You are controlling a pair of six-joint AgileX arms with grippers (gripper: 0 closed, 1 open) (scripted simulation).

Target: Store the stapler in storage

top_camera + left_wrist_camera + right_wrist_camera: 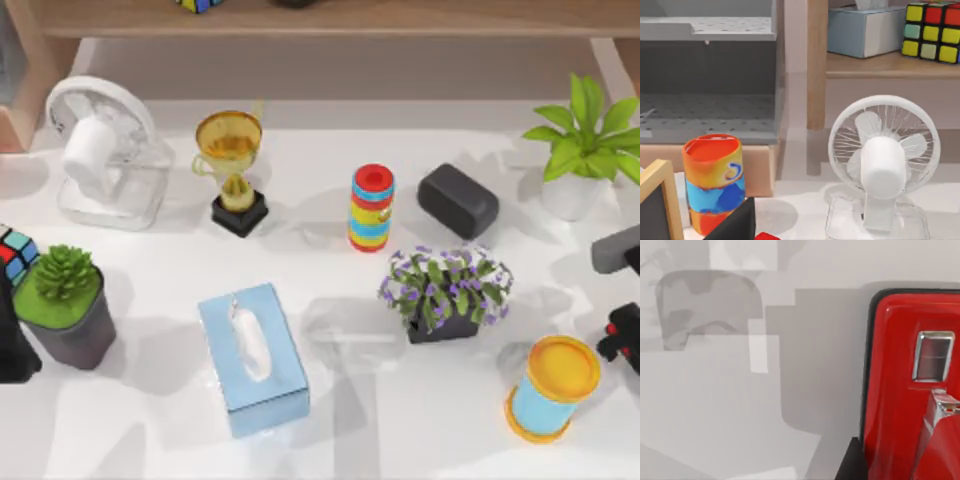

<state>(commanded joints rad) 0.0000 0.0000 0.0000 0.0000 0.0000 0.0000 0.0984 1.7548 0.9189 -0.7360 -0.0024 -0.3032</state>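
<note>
Stapler (900, 390), glossy red with dark trim, lay on the white bench (740, 415) directly beneath the right hand (622, 340). Whether either hand was open or closed could not be told.

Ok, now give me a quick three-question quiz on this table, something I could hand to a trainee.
1. True or false: the stapler lies at the table's right edge.
2. Which thing stands nearest the stapler: A the tissue box, B the blue and yellow can, C the trophy?
3. Fill in: the fan stands toward the table's far ___ corner.

Key: 1 true. 2 B. 3 left.
</note>
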